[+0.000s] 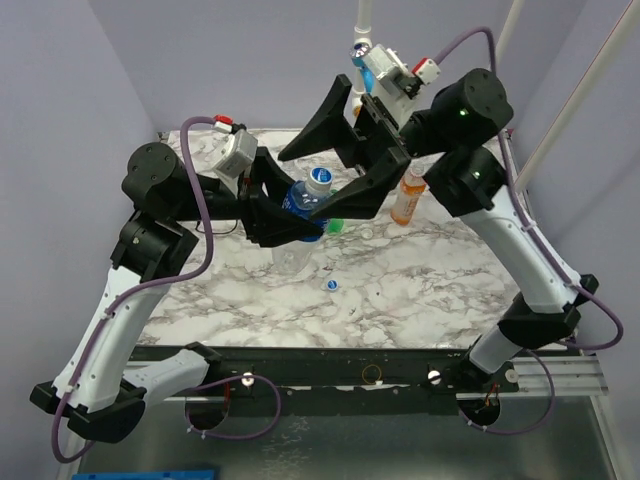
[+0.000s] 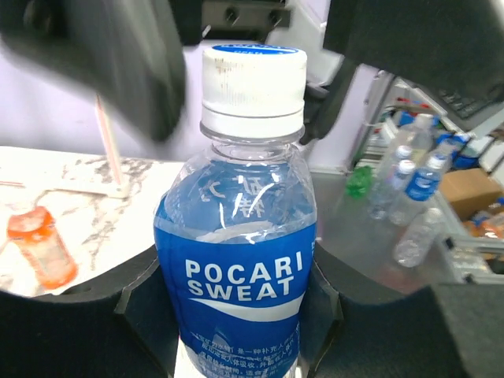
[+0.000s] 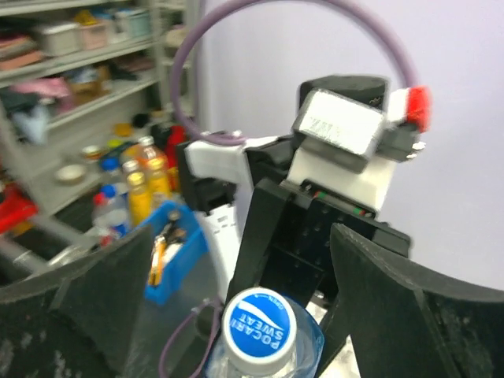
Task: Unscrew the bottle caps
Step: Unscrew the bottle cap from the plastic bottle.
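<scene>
While left pincer (image 1: 298, 222) grips bottle (image 2: 236, 244) | right pincer (image 3: 244, 303) agape, seemingly off cap (image 3: 258, 331)

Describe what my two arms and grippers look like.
Both the left arm and right arm have white link shells between black joint housings. A purple cable loops along each. Each wrist carries a silvery camera box with a red plug. Green lights glow on the right arm's joints. The left gripper and right gripper are matte black with broad wedge-shaped fingers.

Left arm (image 1: 150, 245) holds its jaws clamped; right arm (image 1: 470, 180) has them spread wide.
</scene>
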